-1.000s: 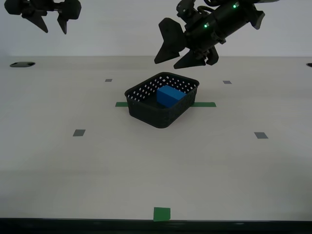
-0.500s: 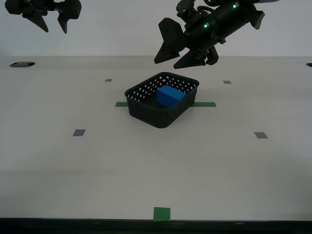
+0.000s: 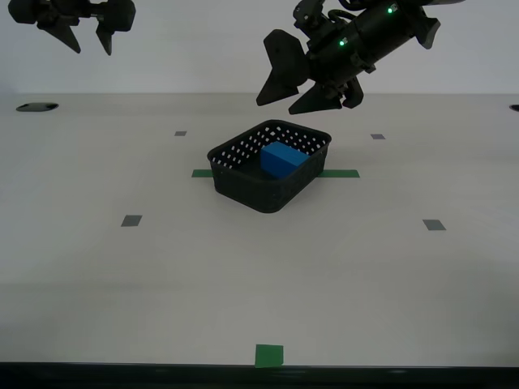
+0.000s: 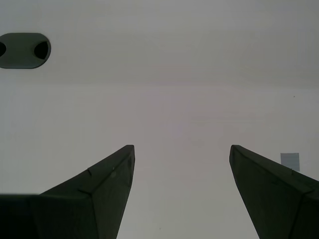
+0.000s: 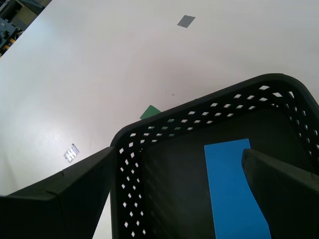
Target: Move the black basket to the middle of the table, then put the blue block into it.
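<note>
Black perforated plastic: the black basket (image 3: 270, 164), one item, sits on the desk (image 3: 243, 284) roughly at its middle, straddling the green tape strip (image 3: 340, 173) that runs left to right; the strip shows on both sides of it, which suggests the basket was set down on this mark as the centre reference. It stands flat and turned at an angle to the desk edges, one corner pointing near.

Blue block (image 3: 283, 159), one item, lies inside the basket, toward its far right part, resting on the floor with one long face up. In the first wrist view the blue block (image 5: 233, 189) fills part of the floor of the black basket (image 5: 149, 149). Whether it touches a wall cannot be told.

My first gripper (image 3: 300, 85), one item, hangs above the far rim of the basket, clear of it, jaws spread and holding nothing. The open stance over the basket fits a release just made: judged, both steps of the task look done.

My second gripper (image 3: 87, 31), one item, hangs high at the far left, well apart from the basket, jaws spread and empty. Its own camera shows only bare desk, a grey square (image 4: 290, 159) and a dark oval cutout (image 4: 24, 50); it appears parked out of the way.

Also present: small grey squares scattered about, and a green square (image 3: 269, 355) at the near edge.
</note>
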Controlling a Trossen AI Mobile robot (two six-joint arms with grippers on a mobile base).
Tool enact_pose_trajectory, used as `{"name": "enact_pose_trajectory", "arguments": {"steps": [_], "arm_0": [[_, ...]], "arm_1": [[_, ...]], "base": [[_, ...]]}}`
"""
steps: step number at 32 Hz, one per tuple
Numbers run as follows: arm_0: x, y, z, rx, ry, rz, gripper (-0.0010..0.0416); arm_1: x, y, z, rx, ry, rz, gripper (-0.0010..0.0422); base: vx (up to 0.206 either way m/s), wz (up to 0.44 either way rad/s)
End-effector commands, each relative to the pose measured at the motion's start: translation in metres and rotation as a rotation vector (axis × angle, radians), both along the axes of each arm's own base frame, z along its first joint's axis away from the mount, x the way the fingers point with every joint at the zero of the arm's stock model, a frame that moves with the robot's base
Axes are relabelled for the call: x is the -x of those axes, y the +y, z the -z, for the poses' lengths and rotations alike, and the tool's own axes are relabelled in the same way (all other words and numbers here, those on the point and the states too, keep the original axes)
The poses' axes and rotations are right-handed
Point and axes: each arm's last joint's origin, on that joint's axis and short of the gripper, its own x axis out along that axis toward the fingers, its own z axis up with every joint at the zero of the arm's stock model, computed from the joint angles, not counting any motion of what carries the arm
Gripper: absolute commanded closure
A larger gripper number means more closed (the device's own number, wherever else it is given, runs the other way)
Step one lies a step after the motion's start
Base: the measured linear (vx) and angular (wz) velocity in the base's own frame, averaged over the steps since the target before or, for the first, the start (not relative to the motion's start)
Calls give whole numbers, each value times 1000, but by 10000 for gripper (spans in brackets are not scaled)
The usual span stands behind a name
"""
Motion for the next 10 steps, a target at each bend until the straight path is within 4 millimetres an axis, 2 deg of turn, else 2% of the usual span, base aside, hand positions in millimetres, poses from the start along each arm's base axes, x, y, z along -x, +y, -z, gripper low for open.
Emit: {"name": "enact_pose_trajectory", "arguments": {"steps": [1, 10], "arm_0": [[0, 0, 0, -1, -3, -1, 55], [0, 0, 0, -1, -3, -1, 55]], "arm_1": [[0, 0, 0, 1, -1, 2, 153], [0, 0, 0, 1, -1, 2, 153]], "base": [[0, 0], [0, 0]]}}
